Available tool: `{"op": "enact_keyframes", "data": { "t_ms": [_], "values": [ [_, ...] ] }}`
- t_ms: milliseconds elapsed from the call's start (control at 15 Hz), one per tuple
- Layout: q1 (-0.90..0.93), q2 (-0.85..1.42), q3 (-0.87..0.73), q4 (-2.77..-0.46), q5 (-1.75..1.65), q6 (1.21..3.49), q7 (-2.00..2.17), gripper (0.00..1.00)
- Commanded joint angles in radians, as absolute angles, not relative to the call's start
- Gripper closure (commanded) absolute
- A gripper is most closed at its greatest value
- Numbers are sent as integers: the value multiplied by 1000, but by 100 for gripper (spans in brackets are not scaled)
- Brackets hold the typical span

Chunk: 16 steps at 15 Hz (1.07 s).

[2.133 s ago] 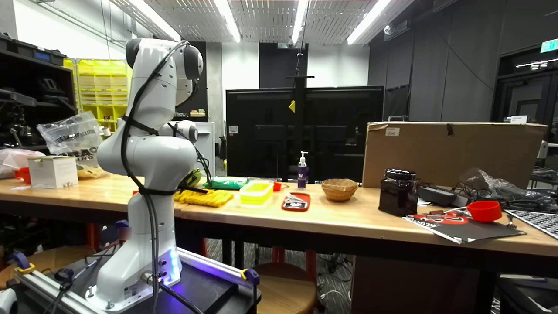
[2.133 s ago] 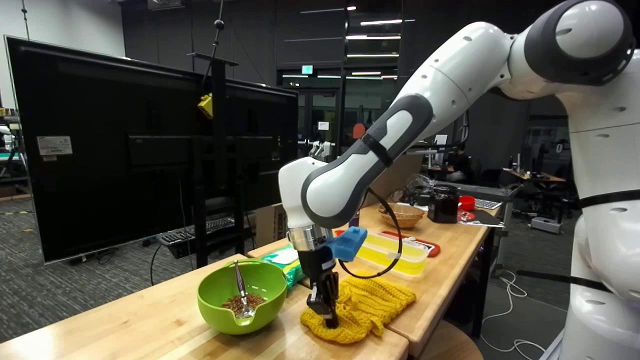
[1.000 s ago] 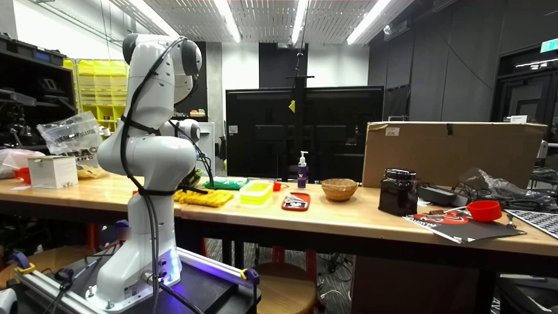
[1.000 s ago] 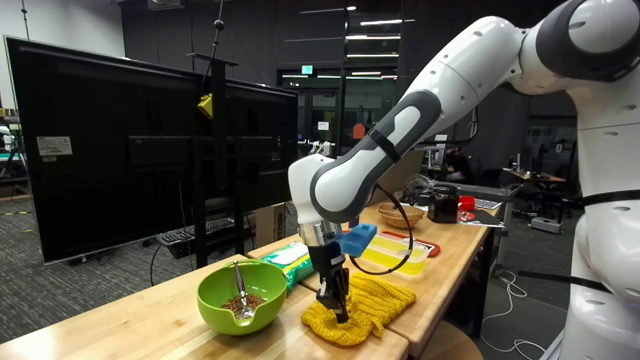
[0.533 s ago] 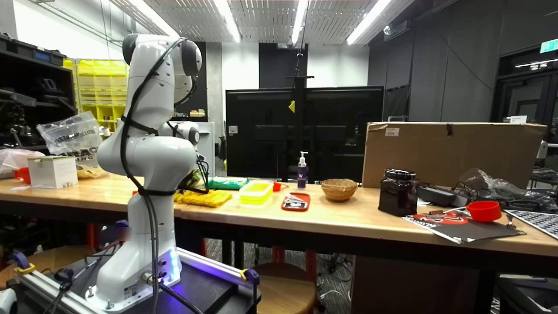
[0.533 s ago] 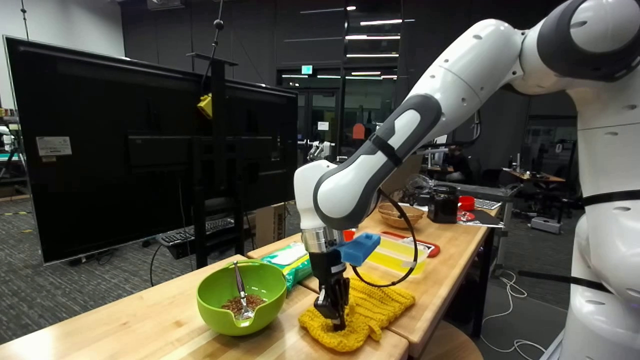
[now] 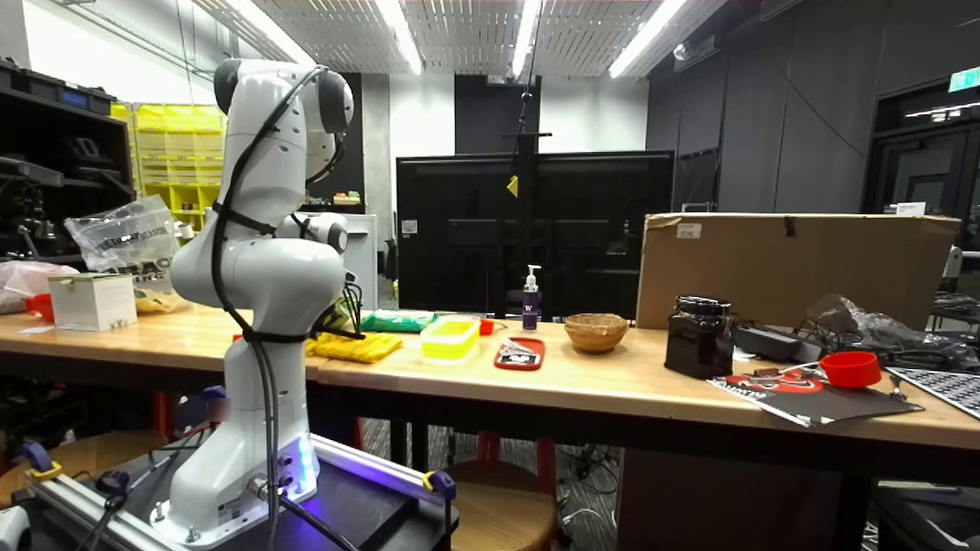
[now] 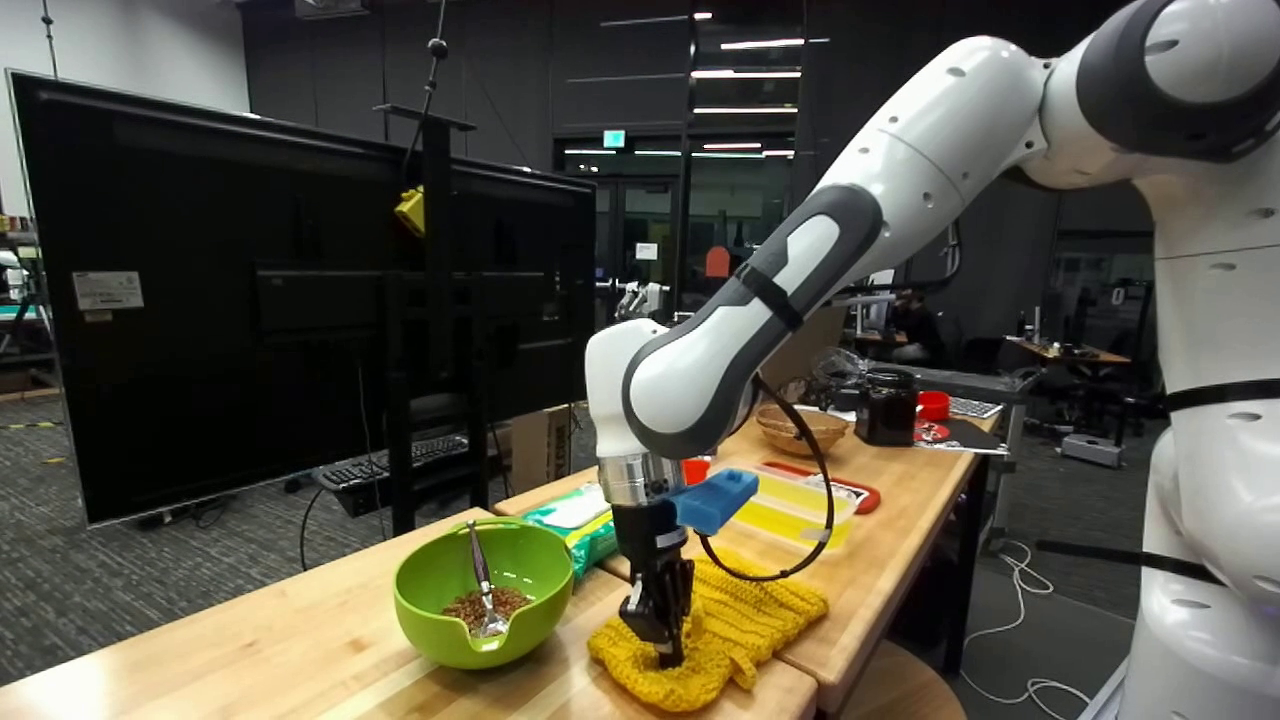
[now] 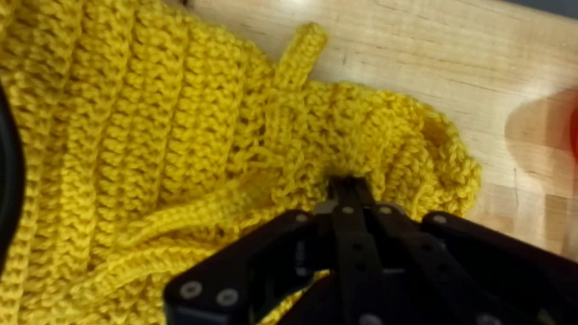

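A yellow knitted cloth (image 8: 760, 610) lies on the wooden table, seen in both exterior views (image 7: 354, 347). It fills much of the wrist view (image 9: 149, 135), with ribbed rows and a few loose straps. My gripper (image 8: 670, 655) points down with its fingertips pressed into the rumpled end of the cloth. In the wrist view its black fingers (image 9: 347, 183) are together, and their tips sink into the knit. I cannot see any cloth between them. A green bowl (image 8: 430, 610) with brown bits and a spoon (image 8: 481, 565) stands beside the cloth.
A green and white packet (image 8: 585, 525) lies behind the gripper. A yellow container (image 7: 450, 340), a red tray (image 7: 534, 356), a pump bottle (image 7: 530, 306) and a wicker basket (image 7: 597, 334) stand farther along. A red thing (image 9: 575, 131) shows at the wrist view's edge.
My gripper rose off the cloth and shifted, then came down on it again. Since then it has moved slightly towards the bowl, and the cloth's rumpled end has slid the same way.
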State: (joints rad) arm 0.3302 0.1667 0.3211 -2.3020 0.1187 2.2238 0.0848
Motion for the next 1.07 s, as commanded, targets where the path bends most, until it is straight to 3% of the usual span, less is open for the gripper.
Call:
{"op": "enact_keyframes", "data": {
  "t_ms": [0, 400, 1000],
  "values": [
    [340, 159, 309, -2282, 42, 2147, 140, 100],
    [333, 138, 292, -2211, -116, 1929, 189, 100],
    [300, 138, 250, -2202, -225, 1890, 165, 100]
  ]
}}
